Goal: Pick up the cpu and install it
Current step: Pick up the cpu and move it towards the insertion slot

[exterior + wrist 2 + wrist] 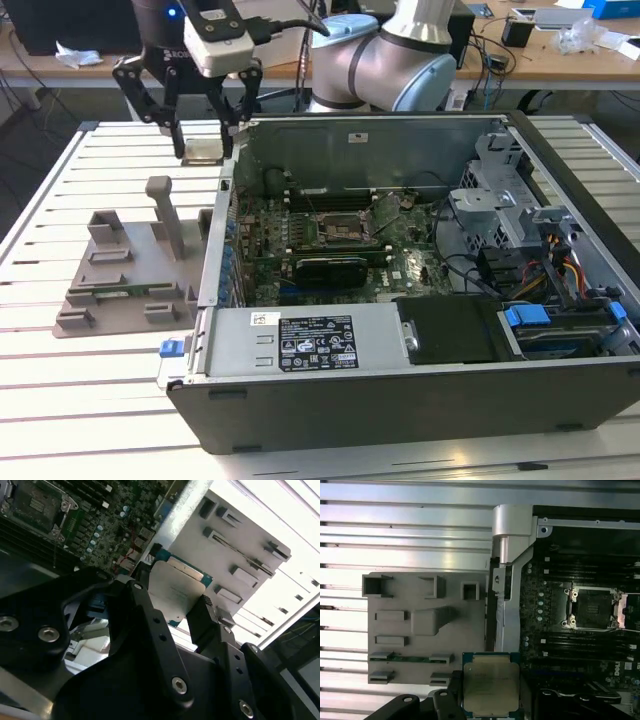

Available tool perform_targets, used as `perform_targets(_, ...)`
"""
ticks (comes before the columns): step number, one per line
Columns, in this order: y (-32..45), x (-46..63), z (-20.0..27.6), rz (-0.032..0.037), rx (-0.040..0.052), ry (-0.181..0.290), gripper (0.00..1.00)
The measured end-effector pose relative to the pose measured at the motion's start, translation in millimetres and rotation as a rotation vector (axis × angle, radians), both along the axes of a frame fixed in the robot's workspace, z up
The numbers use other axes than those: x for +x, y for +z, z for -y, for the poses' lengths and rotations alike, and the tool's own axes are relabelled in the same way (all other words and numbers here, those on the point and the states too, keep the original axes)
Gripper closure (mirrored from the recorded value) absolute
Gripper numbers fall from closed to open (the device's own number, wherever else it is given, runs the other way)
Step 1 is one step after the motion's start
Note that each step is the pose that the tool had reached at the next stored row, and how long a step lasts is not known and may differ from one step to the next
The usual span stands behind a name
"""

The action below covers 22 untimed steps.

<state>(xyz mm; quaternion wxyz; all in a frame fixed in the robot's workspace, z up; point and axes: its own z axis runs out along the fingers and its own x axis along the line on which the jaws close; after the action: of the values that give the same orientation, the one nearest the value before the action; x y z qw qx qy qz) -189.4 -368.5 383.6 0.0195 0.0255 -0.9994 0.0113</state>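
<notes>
The cpu (203, 153) is a flat square chip with a silver-grey top and a thin greenish edge. It hangs in the air with my gripper (205, 150) shut on its two sides. In the exterior view it is above the slatted table, just outside the case's wall on the exterior view's left. Both wrist views show the cpu (491, 687) (175, 592) between the black fingers (202, 612). The motherboard's open socket (345, 228) (592, 609) (37, 505) lies inside the case, apart from the chip.
A grey plastic holder tray (130, 270) (425, 630) lies on the slatted table beside the open computer case (400, 400). The case's upright metal wall (222, 240) stands between tray and motherboard. A drive cage and cables (540, 260) fill the exterior view's right.
</notes>
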Motion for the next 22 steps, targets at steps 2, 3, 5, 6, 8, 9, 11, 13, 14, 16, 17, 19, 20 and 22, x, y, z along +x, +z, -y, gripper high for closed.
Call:
perform_targets(2, -0.2, 10.0, -0.1, -0.0026, 0.0, 0.0, 0.46)
perform_targets(3, -0.3, 13.0, -0.1, -0.0034, -0.0001, 0.0, 0.46)
perform_targets(5, -0.4, 20.5, -0.1, -0.0054, -0.0001, 0.0, 0.46)
perform_targets(6, -0.6, 26.6, -0.2, -0.0068, 0.0, 0.0, 0.46)
perform_targets(8, -0.7, 32.9, -0.1, -0.0086, -0.0001, 0.0, 0.46)
perform_targets(9, -0.8, 37.5, -0.2, -0.0098, -0.0001, 0.0, 0.46)
perform_targets(11, -1.3, 50.3, -0.4, -0.0131, 0.0001, 0.0, 0.46)
perform_targets(13, -1.6, 60.3, -0.6, -0.0159, 0.0, 0.0, 0.46)
perform_targets(14, -1.7, 63.1, -0.7, -0.0167, 0.0, 0.0, 0.46)
perform_targets(16, -2.9, 73.9, -1.5, -0.0207, -0.0001, 0.0, 0.46)
perform_targets(17, -3.9, 77.0, -2.1, -0.0225, -0.0001, 0.0, 0.46)
perform_targets(19, -8.0, 87.1, -4.9, -0.0289, 0.0, 0.0, 0.46)
perform_targets(20, -11.6, 94.0, -7.1, -0.0326, 0.0, 0.0, 0.46)
perform_targets(22, -18.0, 102.0, -9.9, -0.0371, -0.0001, 0.0, 0.46)
